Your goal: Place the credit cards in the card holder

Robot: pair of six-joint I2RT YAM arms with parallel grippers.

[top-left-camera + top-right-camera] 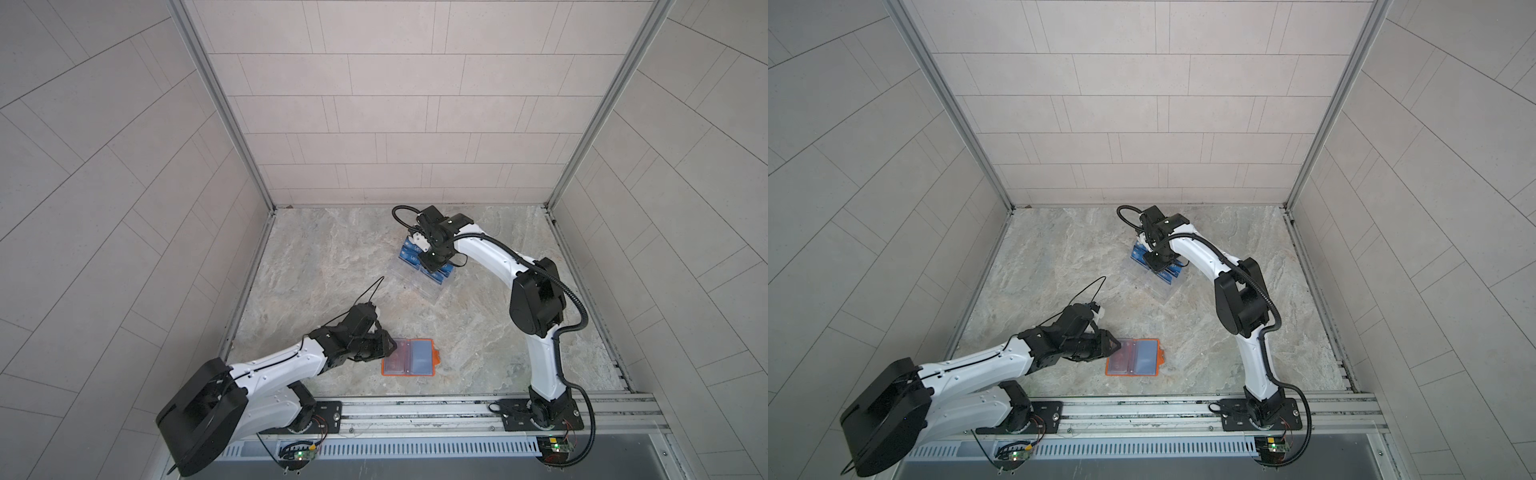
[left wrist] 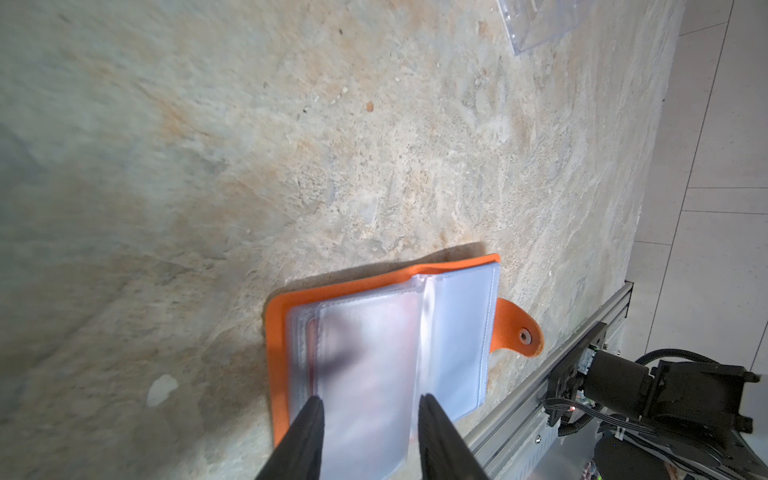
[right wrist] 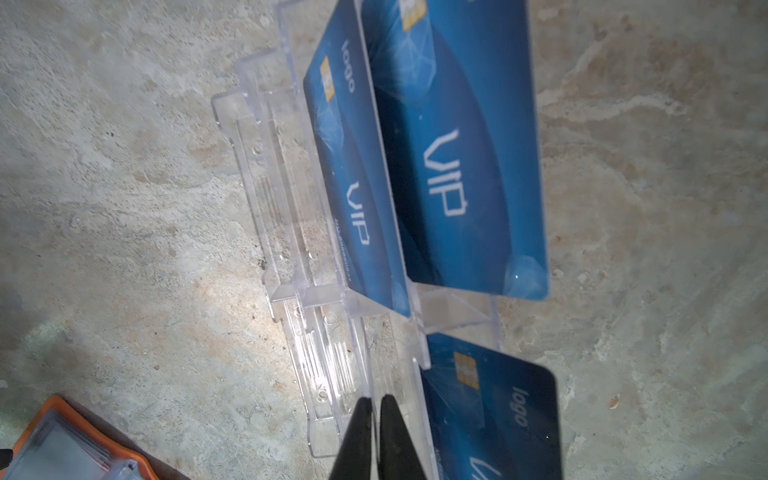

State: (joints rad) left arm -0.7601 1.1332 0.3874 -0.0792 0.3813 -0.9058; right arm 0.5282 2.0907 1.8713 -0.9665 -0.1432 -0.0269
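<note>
- Card holder lies open and flat on the desk, at 6 o'clock from the desk's middle in both top views, snap tab on its 3 o'clock side
- In a top view its 9 o'clock sleeve looks reddish and its 3 o'clock sleeve looks bluish
- Left tool reaches the holder from 9 o'clock; its jaws stand partly apart over a clear sleeve leaf, one finger near each long edge; I cannot tell whether they touch it
- Blue VIP cards stand tilted in a clear tiered stand, at 12 o'clock from the desk's middle, well apart from the holder
- Right tool is down at the stand from its 3 o'clock side, jaws brought together over the clear front steps, just beside another blue card; whether anything is pinched I cannot tell
</note>
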